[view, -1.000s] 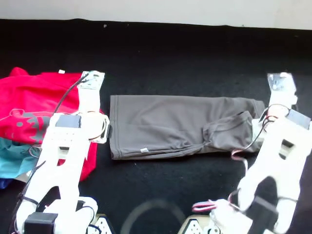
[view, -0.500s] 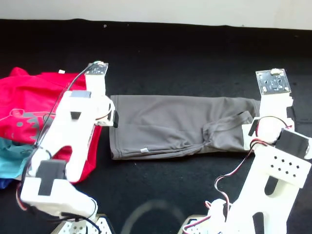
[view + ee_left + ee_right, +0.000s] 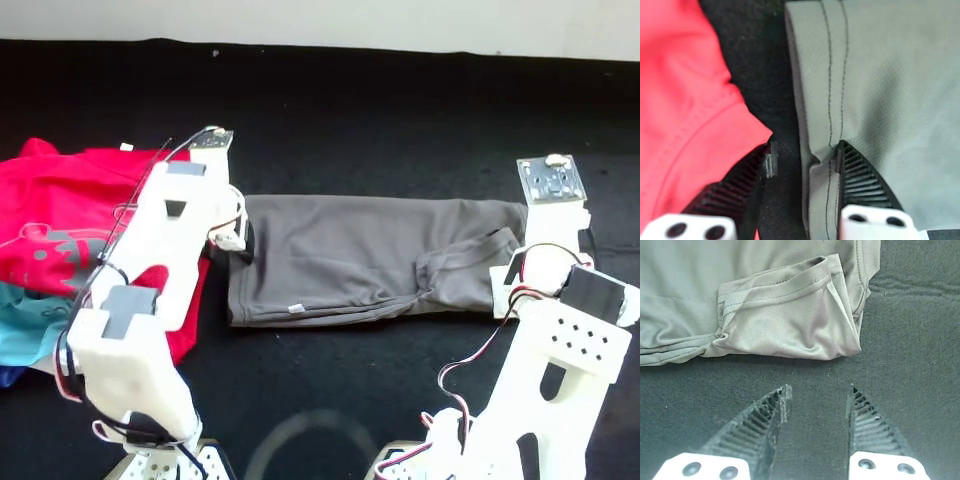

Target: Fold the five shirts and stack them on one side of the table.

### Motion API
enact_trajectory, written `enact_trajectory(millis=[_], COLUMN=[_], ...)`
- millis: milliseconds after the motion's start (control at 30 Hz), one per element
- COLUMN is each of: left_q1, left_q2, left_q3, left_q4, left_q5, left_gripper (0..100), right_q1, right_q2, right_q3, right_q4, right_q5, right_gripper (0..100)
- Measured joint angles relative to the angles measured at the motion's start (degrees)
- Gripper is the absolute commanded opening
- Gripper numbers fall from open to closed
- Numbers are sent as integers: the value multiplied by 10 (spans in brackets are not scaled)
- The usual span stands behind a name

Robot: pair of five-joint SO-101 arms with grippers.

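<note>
A grey mesh-knit shirt (image 3: 350, 255), folded into a long flat band with stitched hems and a sleeve tucked over its right end, lies across the middle of the black worktop (image 3: 400, 110). One red shirt (image 3: 70, 200) is heaped at the left with one teal shirt (image 3: 25, 320) and a blue garment under it, making four garments counted. The left gripper (image 3: 802, 155) is spread astride the grey shirt's left hem, one jaw on the cloth, while the right gripper (image 3: 817, 390) is spread above bare worktop just near of the sleeve end.

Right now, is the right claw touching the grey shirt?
Apart. The right wrist view shows bare black table between the open right gripper and the grey shirt.
</note>
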Motion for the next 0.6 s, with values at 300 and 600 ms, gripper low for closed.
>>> enact_trajectory(millis=[300,600], left_q1=[49,50], left_q2=[47,91], left_q3=[-52,-122], left_q4=[26,88], left_q5=[-1,1], left_gripper=[100,9], right_q1=[0,28], right_q2=[0,0], right_q3=[0,2], right_q4=[0,-4], right_q5=[0,0], right_gripper=[180,180])
